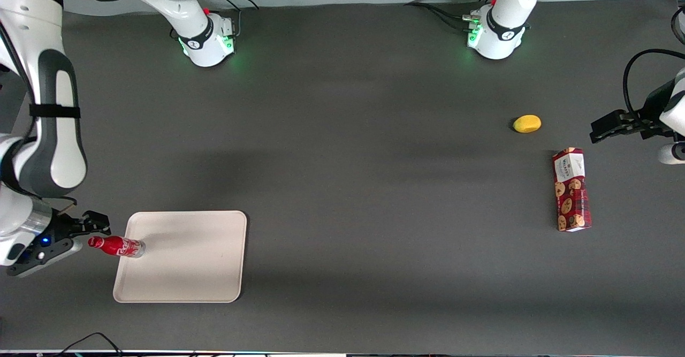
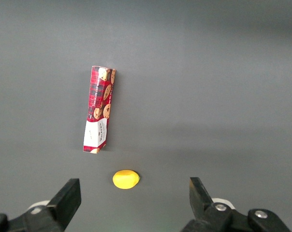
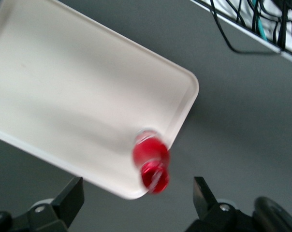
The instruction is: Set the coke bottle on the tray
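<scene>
The coke bottle [image 1: 116,245] is slim and red with a red cap. It stands upright on the cream tray [image 1: 187,260], at the tray's rim toward the working arm's end of the table. My right gripper [image 1: 90,229] is open and empty, just above and beside the bottle's cap, not touching it. In the right wrist view the bottle [image 3: 151,162] shows from above, on the tray [image 3: 78,87] close to a rounded corner. The gripper [image 3: 136,200] has its two fingers spread wide, with the cap between and past them.
A red cookie box [image 1: 571,189] lies flat toward the parked arm's end of the table, with a small yellow fruit [image 1: 527,123] farther from the front camera. Both show in the left wrist view: box [image 2: 98,109], fruit [image 2: 125,179]. Cables [image 3: 247,29] run along the table edge.
</scene>
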Controlling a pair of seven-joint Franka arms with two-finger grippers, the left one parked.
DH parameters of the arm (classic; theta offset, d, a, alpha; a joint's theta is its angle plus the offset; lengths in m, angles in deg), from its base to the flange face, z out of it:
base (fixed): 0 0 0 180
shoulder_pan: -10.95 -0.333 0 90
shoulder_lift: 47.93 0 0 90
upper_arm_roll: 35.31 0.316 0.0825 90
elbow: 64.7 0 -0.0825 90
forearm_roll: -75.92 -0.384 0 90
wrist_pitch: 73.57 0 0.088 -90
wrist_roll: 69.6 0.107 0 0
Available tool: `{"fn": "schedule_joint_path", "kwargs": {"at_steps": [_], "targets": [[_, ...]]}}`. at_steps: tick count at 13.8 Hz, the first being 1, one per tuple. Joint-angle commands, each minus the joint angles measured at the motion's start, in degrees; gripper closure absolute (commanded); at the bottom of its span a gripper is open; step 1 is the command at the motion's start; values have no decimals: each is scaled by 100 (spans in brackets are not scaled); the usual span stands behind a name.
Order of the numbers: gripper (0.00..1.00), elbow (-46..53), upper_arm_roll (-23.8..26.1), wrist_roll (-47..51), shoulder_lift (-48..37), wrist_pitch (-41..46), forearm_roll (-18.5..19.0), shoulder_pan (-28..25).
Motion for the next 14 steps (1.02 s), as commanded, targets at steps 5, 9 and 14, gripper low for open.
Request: {"fn": "schedule_joint_path", "kwargs": {"at_steps": [5,9,14], "targets": [[0,-500,723,3275,-1920,1915,233,-207],[0,-1634,1136,4084,-3309,1907,286,-198],[0,-2023,1251,4235,-4147,1916,488,-128]]}}
